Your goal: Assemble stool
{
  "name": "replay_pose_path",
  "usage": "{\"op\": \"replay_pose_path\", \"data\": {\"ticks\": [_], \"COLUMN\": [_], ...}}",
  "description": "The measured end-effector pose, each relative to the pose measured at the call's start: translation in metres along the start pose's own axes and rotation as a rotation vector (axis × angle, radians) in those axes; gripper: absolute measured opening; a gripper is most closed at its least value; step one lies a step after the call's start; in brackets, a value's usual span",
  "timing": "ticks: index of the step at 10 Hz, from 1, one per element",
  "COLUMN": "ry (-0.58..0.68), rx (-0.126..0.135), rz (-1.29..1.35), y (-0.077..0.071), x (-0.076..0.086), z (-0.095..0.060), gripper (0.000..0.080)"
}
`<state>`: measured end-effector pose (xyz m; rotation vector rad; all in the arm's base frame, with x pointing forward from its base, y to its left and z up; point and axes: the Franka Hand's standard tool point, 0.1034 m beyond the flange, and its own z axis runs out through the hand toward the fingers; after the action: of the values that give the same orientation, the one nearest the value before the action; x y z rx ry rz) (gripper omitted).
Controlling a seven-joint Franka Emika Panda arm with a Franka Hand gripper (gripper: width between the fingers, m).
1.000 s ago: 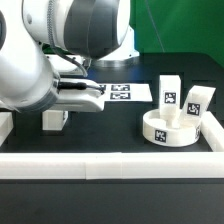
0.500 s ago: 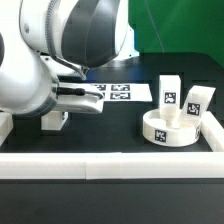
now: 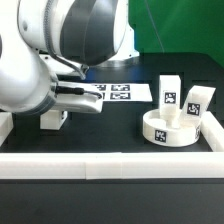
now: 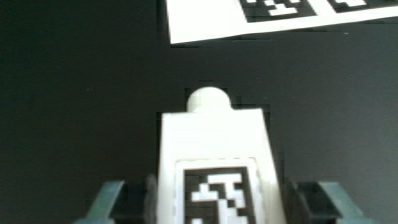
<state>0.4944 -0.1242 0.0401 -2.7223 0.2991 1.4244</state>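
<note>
While the arm fills the upper left of the exterior view, the gripper (image 4: 214, 195) sits at lower centre of the wrist view, jaws closed in on a stool leg (image 4: 217, 160), a finger on each side of its tagged face. Its rounded peg points away from the wrist, probably so it can go into the seat. In the exterior view that leg (image 3: 54, 119) looks to rest on the table, though contact is hard to judge. The seat (image 3: 172, 129) lies right of centre, two more legs (image 3: 169, 96) already standing in it, one tilted. The marker board (image 3: 120, 91) is mid-frame.
</note>
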Motion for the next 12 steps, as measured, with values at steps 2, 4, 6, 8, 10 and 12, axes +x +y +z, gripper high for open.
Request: {"op": "replay_pose_path", "data": {"ticks": [2,4,6,8,10,12], "ry": [0.0,0.046,0.04,0.09,0.122,0.263], "rx": [-0.001,0.007,0.01,0.009,0.014,0.039], "rz": [0.045,0.128,0.133,0.13,0.174,0.238], "y": [-0.02,-0.039,-0.033,-0.033,-0.051,-0.086], "x": [-0.028,-0.047,-0.044,-0.038,-0.043,-0.058], "z": [-0.026,-0.051,-0.044,-0.05,-0.057,-0.071], "gripper": [0.0334,0.0334,0.0334,0.0334,0.0334,0.0334]}}
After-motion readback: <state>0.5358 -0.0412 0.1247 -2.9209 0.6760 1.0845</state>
